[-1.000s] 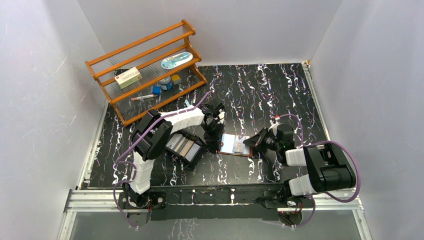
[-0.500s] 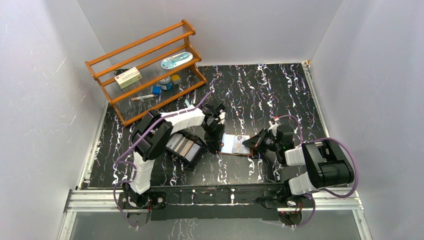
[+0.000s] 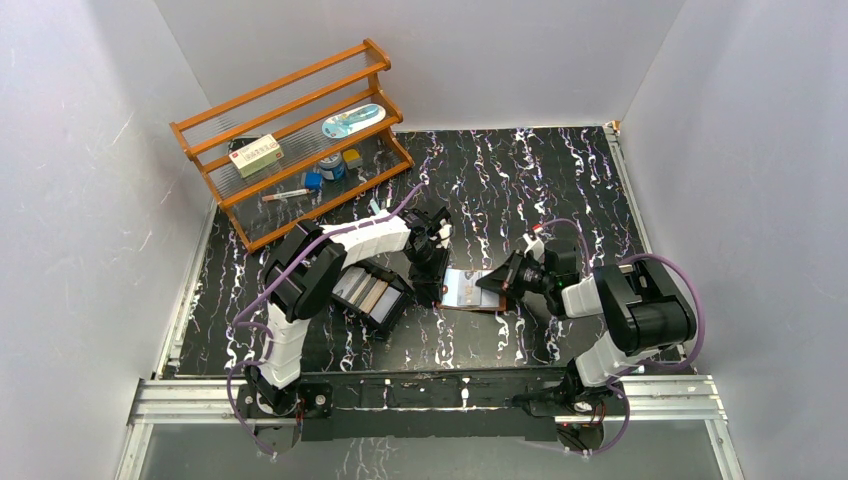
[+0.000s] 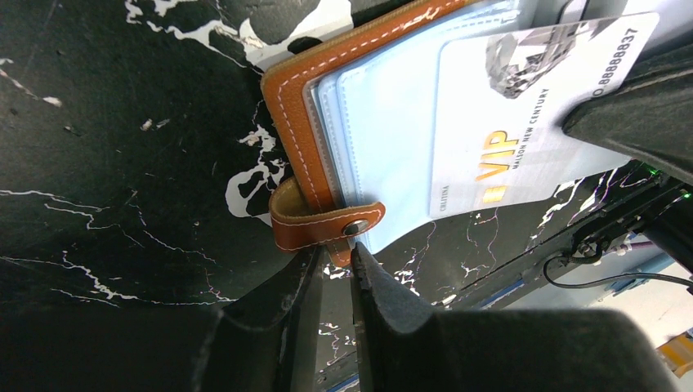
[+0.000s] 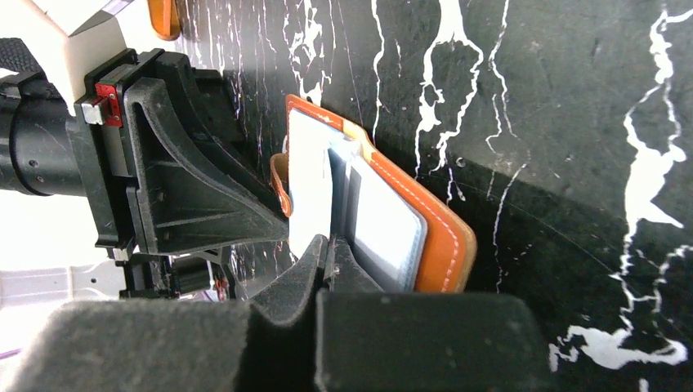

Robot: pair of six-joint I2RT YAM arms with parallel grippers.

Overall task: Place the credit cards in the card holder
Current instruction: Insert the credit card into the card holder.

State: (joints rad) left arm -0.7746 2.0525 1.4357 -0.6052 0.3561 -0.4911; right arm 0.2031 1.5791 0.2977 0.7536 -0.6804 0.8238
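Black marbled table [image 3: 560, 180] is carrying everything, and the card holder [image 4: 290, 106] is lying open on it between the two grippers. Well behind the holder and to its left a wooden rack [image 3: 290, 130] is standing. Just left of the holder a black tray [image 3: 388, 325] is holding more credit cards [image 3: 368, 293].

At the holder's left edge the left gripper [image 4: 335, 265] is nipping the snap strap [image 4: 315, 229], its jaws only a sliver apart. At the holder's right side the right gripper [image 5: 327, 257] is pressing its fingers together on the silver-grey card [image 4: 507, 131], which is lying across the pale sleeves.

The main risk, as I judge it, is that the card's leading edge is riding over a sleeve lip instead of into it. A further push could then bow the card or drag the holder. The hold on the strap is looking slight, so it could slip out and let the holder slide.

Only the left wrist view is showing the card's printed face and the stud. Only the right wrist view is showing the sleeves fanned apart with the card edge-on. Neither is making clear whether the edge is inside a pocket. The top view is showing the tray and rack.
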